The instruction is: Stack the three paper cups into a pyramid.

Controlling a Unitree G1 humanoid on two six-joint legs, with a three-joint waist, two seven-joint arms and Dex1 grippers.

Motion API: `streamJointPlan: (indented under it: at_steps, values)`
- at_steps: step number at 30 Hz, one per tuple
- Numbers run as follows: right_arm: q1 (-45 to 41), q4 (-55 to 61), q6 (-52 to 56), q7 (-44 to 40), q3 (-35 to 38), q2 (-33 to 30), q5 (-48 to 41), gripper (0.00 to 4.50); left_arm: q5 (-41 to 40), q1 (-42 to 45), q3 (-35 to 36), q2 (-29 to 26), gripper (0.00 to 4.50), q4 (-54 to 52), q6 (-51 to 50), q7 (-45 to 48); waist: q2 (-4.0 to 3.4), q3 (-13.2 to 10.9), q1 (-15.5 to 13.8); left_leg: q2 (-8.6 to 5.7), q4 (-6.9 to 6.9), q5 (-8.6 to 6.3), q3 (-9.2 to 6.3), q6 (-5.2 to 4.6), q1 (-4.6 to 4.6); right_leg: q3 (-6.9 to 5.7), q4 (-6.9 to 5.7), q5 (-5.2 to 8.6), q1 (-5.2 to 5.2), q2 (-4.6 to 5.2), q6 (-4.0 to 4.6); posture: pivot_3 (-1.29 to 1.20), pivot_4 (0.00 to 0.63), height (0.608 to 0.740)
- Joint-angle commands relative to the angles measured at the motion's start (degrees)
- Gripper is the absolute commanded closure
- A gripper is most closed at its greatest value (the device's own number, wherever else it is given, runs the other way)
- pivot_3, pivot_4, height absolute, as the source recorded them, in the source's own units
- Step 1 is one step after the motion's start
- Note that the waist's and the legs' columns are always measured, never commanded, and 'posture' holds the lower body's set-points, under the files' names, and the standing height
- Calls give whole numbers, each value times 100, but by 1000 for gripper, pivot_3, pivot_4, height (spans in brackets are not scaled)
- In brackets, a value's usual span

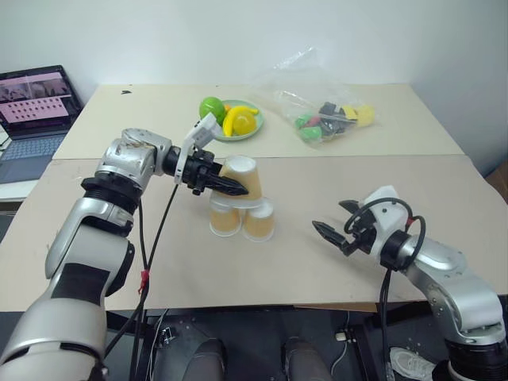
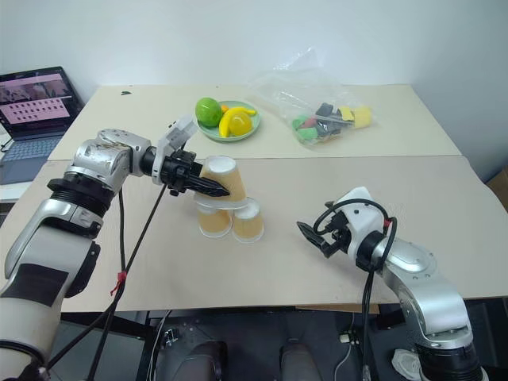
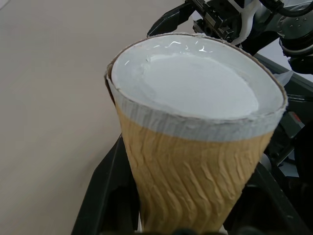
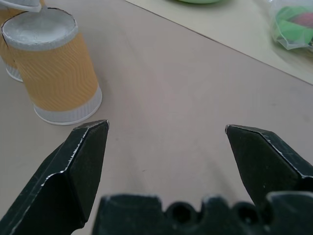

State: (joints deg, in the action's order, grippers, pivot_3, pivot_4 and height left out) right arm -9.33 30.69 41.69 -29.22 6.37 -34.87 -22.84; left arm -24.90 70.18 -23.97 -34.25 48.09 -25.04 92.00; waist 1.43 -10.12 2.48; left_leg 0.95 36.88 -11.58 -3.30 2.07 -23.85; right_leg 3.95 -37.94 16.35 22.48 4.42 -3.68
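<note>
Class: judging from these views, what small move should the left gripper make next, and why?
Probably ease the tilted top cup level before releasing. The left gripper grips it over the two base cups, apparently not seated flat.

The three paper cups [image 1: 240,200] have matt orange-tan paper sides with a fine wavy embossed texture, and their white bases look smooth and a little glossy. The table [image 1: 317,270] is matt beige board. The bag [image 1: 317,103] is clear, crinkled, shiny plastic. The fingers [image 4: 83,161] are matt black plastic.
</note>
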Motion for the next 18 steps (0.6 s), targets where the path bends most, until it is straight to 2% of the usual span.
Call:
streamJointPlan:
  at_steps: [1,5,10,18]
  values:
    - [-12,273,9,52,276,-57,-87,0,-85,144,-19,-16,2568,-4,176,50,0,0,-2,0,0,0,0,0,0,0,0,0,0,0,0,0,150,740]
    - [-45,256,14,61,233,-61,-85,0,-90,142,21,0,1670,50,170,50,0,0,-1,0,0,-1,0,-1,0,0,1,0,0,0,0,0,150,740]
    - [-93,212,6,56,201,-40,-95,0,-17,155,116,42,72,144,263,50,0,0,0,0,1,0,0,-1,0,0,-2,0,0,0,0,0,150,740]
    - [-90,183,-25,14,167,-47,-109,0,-62,159,150,29,72,114,196,50,0,0,0,0,1,0,0,-1,0,0,-2,0,0,0,0,0,150,740]
